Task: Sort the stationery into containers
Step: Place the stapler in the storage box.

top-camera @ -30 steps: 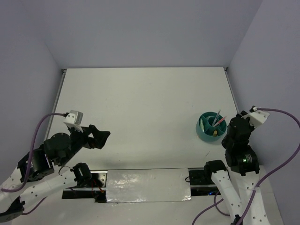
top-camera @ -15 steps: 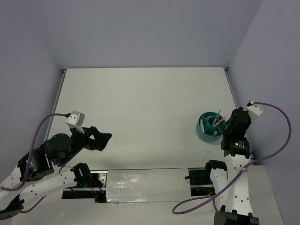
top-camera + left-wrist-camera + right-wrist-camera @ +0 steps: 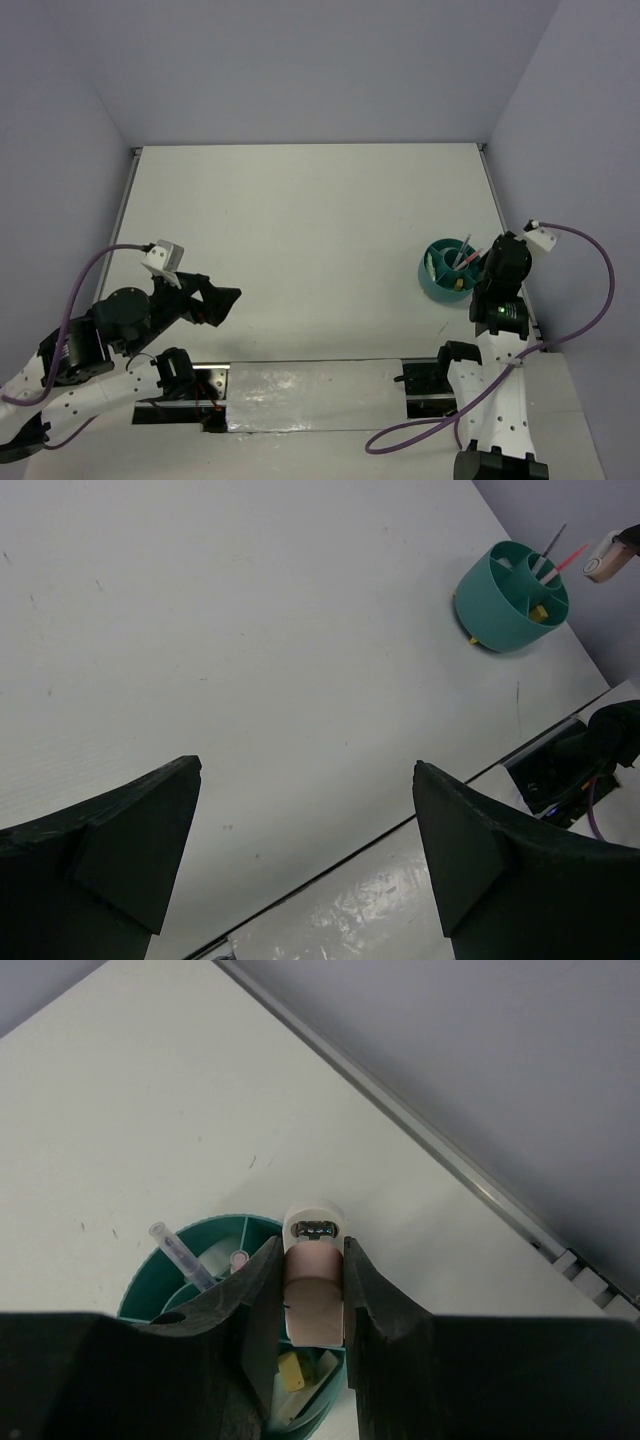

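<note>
Divided cup (image 3: 432,288) stands at the table's (image 3: 300,230) right side. Two pens (image 3: 465,250) and a block (image 3: 290,1368) sit inside. Mini stapler (image 3: 314,1280), clamped in right gripper (image 3: 312,1260), is just right of cup. Left gripper (image 3: 306,768) is near left, well apart.

The round teal cup (image 3: 495,615) stands upright on the counter, its inside split by thin walls into compartments. A thin grey pen (image 3: 181,1256) and a pink-red pen (image 3: 566,561) stand tilted inside it, their upper ends reaching above the rim. A yellow-brown block (image 3: 291,1370) lies low in another compartment. The pink-white mini stapler (image 3: 314,1300) hangs just above the cup's rim, pinched between the fingers of the right tool (image 3: 313,1256).
</note>
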{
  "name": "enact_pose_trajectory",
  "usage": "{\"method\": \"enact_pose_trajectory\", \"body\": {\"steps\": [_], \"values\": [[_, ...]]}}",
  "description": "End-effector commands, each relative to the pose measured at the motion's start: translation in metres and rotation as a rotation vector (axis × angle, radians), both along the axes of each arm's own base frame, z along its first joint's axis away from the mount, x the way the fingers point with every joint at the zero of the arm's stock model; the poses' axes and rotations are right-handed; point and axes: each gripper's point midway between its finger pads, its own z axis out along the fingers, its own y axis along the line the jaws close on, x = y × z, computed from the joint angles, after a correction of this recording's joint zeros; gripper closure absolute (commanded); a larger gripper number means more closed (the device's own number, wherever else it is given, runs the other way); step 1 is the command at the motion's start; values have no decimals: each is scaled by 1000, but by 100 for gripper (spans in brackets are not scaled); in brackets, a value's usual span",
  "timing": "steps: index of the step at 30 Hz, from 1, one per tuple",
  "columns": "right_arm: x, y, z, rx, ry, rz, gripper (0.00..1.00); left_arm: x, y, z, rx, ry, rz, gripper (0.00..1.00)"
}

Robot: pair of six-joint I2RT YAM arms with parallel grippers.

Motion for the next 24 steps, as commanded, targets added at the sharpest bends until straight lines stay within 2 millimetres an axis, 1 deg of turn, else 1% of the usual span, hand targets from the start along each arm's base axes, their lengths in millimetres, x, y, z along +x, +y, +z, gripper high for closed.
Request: {"method": "enact_pose_trajectory", "body": {"steps": [1, 11, 14, 15, 19, 22, 24], "values": [[-2, -10, 14, -1, -56, -76, 100, -2, -4, 12, -47, -33, -25, 1], [1, -4, 9, 32, -80, -54, 100, -2, -5, 10, -38, -26, -21, 1], [4, -3, 0, 47, -67, -45, 100, -2, -6, 8, -32, -21, -22, 1], [4, -2, -7, 52, -54, -45, 100, -1, -6, 8, -33, -19, -19, 1], [1, -5, -15, 55, -35, -67, 100, -1, -6, 7, -31, -17, -13, 1], [-1, -4, -9, 52, -58, -70, 100, -1, -5, 6, -29, -16, -11, 1], [-4, -5, -3, 45, -84, -80, 100, 0, -6, 6, -28, -13, -7, 1]]}}
